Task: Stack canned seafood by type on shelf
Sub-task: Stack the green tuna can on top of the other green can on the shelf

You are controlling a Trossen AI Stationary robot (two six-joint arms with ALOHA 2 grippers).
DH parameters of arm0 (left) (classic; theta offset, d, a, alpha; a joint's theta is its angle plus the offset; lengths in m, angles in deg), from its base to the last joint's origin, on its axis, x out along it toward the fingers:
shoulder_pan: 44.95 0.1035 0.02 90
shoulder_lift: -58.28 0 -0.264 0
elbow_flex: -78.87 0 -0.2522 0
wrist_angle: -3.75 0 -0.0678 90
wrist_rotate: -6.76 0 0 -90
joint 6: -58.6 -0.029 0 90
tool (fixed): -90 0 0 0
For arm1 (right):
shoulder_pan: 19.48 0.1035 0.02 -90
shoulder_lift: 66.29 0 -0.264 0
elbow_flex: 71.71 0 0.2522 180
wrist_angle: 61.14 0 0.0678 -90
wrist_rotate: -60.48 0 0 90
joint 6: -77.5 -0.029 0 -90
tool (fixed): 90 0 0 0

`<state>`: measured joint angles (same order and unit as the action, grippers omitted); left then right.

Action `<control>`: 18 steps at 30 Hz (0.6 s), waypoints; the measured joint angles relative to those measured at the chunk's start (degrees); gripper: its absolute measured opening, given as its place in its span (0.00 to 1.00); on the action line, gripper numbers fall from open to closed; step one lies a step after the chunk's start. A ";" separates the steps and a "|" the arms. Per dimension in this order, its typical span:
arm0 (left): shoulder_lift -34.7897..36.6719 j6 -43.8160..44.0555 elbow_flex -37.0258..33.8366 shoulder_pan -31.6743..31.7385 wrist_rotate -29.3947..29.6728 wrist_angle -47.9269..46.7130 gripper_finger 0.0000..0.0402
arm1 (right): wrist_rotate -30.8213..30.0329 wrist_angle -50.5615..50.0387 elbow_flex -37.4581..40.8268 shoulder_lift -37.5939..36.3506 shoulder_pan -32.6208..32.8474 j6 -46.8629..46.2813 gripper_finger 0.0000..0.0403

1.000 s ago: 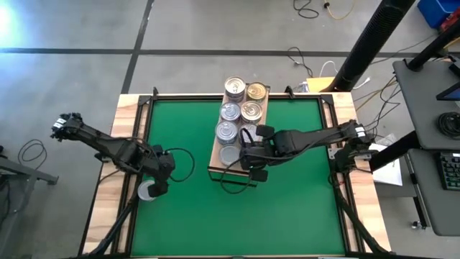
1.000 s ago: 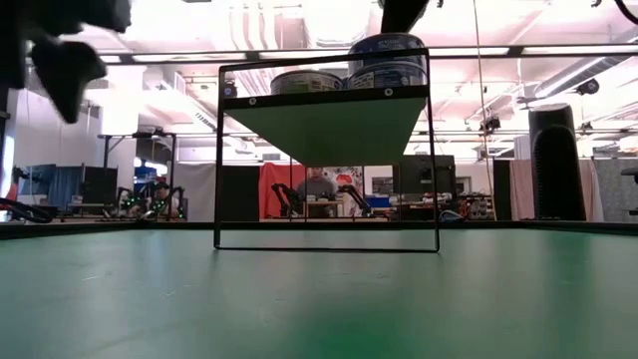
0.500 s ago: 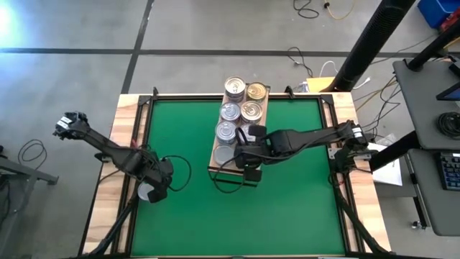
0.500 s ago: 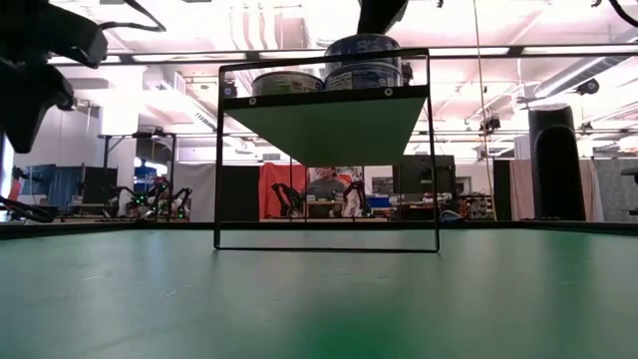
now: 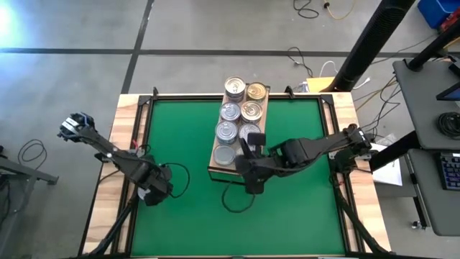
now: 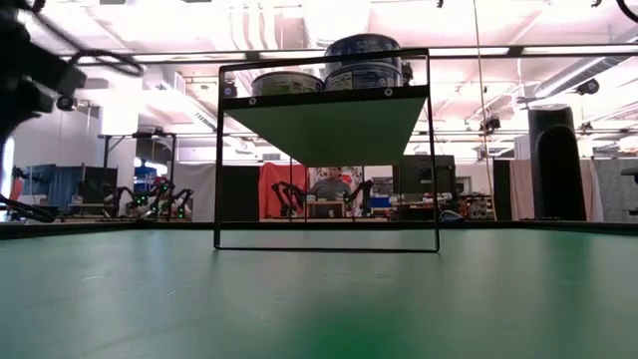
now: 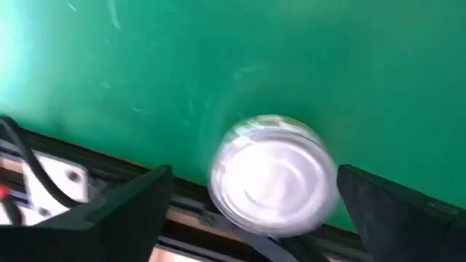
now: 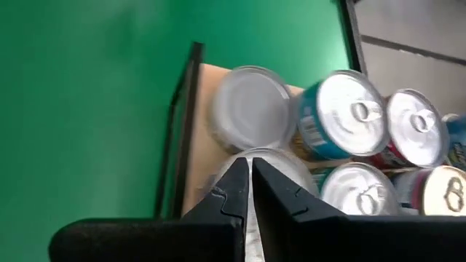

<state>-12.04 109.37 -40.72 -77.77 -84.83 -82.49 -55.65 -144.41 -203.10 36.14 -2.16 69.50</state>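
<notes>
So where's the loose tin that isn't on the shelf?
The silver-topped tin sits at the green mat's left edge, between the open left pincer's fingers.

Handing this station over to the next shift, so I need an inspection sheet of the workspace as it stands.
Surface: green mat in a wooden table frame.
Job's things: tins on the shelf, in two rows, some stacked; one silver tin at the mat's left edge.
Clutter: nothing seen.
End effectors: left end effector open, astride the silver tin; right end effector shut, empty, near the shelf's front end.
Cables: black loops hanging from the arms' wrists; cords on the floor.
Surroundings: desk, person behind.
</notes>
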 joint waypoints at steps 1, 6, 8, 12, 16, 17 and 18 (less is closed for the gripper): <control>-1.03 -0.65 -0.59 -0.53 1.07 0.43 0.90 | 0.00 -0.01 0.05 0.01 0.67 -0.20 0.03; -7.27 -4.43 -2.41 -1.77 0.33 0.91 0.69 | 0.01 1.87 -0.64 0.09 4.27 -0.36 0.03; -9.75 -6.03 -2.67 -1.77 -3.47 0.88 0.58 | 0.03 2.80 -2.13 0.13 5.64 -0.21 0.03; -13.32 -7.70 -2.81 -1.79 -8.37 0.92 0.33 | 0.00 5.88 -5.76 0.11 8.05 0.86 0.03; -14.98 -6.86 -2.89 -1.77 -7.70 3.14 0.10 | -0.02 7.84 -8.27 0.11 10.34 0.45 0.03; -15.03 -6.48 -2.92 -1.82 -7.87 4.77 0.05 | -0.02 8.83 -8.48 0.11 10.95 0.10 0.03; -14.99 -6.17 -2.85 -1.98 -8.20 6.45 0.03 | -0.02 9.38 -8.60 0.11 11.65 -0.32 0.03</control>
<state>-27.03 103.20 -43.57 -79.75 -93.03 -76.04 -55.67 -135.03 -211.70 36.25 9.49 69.17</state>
